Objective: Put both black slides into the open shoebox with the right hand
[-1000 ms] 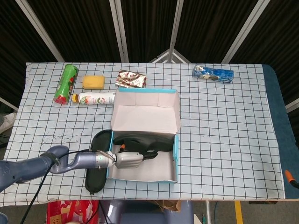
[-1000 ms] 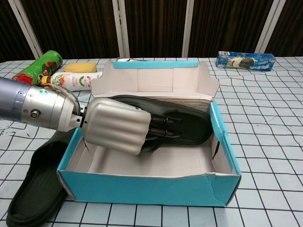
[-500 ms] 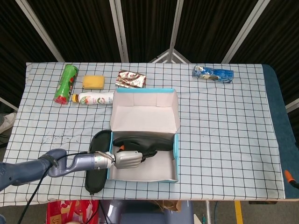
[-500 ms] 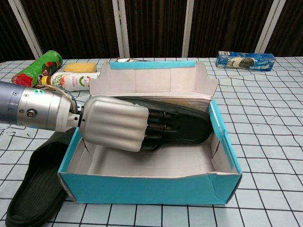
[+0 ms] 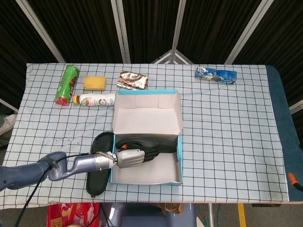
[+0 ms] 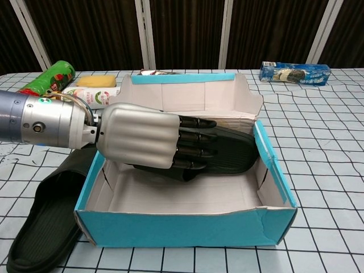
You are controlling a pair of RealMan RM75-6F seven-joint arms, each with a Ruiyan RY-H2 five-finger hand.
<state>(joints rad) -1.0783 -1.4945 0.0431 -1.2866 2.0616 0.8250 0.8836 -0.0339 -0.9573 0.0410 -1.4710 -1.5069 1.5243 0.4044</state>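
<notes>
Black slide lying in the shoebox at centre frame, under the left hand. Fingers stretched flat over it; letting go. Second slide lower left, just beside the box. Risks: dragging the boxed slide back out on withdrawal, or shoving the light cardboard aside.

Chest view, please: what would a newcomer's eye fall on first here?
The silver left hand fills the middle, its dark fingers stretched flat over a black rubber slide lying inside the open turquoise cardboard shoebox. The second black slide lies on the checked cloth just outside the box's left wall.
</notes>
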